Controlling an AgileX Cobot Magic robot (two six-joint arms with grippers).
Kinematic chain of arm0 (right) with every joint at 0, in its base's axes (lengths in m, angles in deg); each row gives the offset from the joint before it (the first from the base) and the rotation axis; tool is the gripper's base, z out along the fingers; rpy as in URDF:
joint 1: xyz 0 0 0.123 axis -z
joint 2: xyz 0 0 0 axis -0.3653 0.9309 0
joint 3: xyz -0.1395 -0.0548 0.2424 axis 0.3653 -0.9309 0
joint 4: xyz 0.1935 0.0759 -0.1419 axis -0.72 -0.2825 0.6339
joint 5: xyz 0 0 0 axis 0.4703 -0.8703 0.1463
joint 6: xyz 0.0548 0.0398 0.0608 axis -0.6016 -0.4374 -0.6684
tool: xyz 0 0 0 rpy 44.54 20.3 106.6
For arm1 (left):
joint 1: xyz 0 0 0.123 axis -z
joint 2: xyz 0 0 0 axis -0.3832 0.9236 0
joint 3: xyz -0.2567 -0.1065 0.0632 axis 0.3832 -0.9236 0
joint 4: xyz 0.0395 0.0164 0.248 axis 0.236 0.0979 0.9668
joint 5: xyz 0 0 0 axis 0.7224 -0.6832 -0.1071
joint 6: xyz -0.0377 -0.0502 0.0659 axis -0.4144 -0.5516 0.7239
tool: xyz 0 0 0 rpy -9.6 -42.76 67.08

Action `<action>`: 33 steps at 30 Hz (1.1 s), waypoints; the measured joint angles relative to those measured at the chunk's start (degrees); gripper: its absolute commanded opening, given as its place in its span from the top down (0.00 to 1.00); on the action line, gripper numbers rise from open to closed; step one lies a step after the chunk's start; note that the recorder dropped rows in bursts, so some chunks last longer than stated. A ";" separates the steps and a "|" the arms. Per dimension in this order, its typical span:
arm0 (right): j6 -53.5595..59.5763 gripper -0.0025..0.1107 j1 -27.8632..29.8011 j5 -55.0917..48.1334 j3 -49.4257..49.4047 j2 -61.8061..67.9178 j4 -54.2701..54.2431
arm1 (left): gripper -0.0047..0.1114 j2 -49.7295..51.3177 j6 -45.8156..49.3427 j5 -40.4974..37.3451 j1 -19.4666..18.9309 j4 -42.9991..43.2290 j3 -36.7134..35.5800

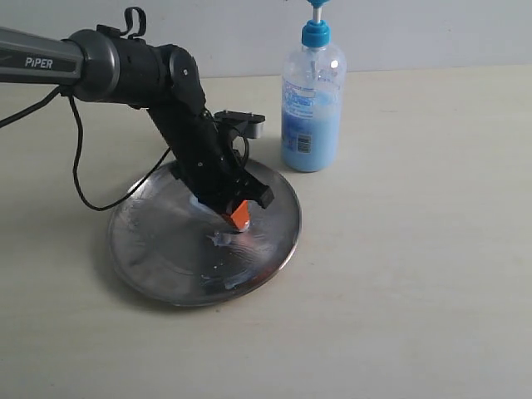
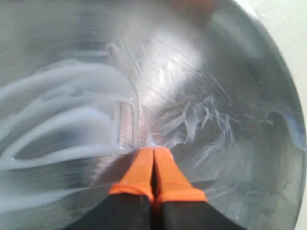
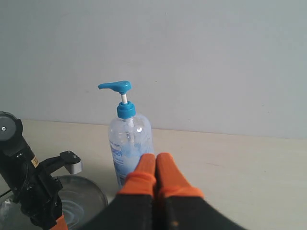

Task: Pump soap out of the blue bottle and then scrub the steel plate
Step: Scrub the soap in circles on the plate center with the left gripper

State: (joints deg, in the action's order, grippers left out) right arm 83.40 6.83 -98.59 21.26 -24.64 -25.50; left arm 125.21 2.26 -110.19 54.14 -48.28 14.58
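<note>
The steel plate [image 1: 158, 249] lies on the table at centre left, smeared with whitish-blue soap [image 2: 62, 120]. My left gripper [image 1: 239, 218] is shut with its orange tips down on the plate's surface near the middle, nothing held between them; the left wrist view shows it [image 2: 154, 150] at the edge of the soap streaks. Behind the plate to the right stands the blue bottle [image 1: 311, 108], upright, with pale blue liquid inside. My right gripper [image 3: 156, 158] is shut and empty, held in the air facing the blue bottle [image 3: 129, 143], and is outside the exterior view.
A black cable [image 1: 79, 166] hangs from the left arm [image 1: 125, 66] and drops to the table beside the plate's left rim. The beige table [image 1: 416, 274] runs to a plain wall behind the bottle.
</note>
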 measured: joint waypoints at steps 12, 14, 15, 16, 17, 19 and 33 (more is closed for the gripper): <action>0.00 0.98 0.00 0.00 0.00 0.00 -0.09 | 0.95 -1.40 0.63 -3.45 0.34 4.99 -0.75; 0.00 0.98 0.00 0.00 0.00 0.00 -0.09 | 0.95 -1.53 0.00 -4.09 0.34 6.95 -0.75; 0.00 0.98 0.00 0.00 0.00 0.00 -0.09 | 0.95 -1.65 -1.15 -4.09 0.34 8.57 -0.75; 0.00 0.98 0.00 0.00 0.00 0.00 -0.09 | 0.95 -1.78 -1.69 -4.09 0.34 9.56 -0.75; 0.00 0.98 0.00 0.00 0.00 0.00 -0.14 | 0.95 -1.78 -2.81 -3.97 0.34 11.66 -0.75; 0.00 0.98 0.00 0.00 0.00 0.00 -0.23 | 0.95 -1.97 -4.91 -3.40 0.34 14.93 -0.75; 0.00 0.98 0.00 0.00 0.00 0.00 -0.23 | 0.95 -0.36 -16.28 12.02 0.34 22.32 -0.41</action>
State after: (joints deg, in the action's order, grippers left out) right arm 83.40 6.83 -98.59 21.26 -24.64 -25.73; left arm 124.85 -14.03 -98.17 54.49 -25.96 14.17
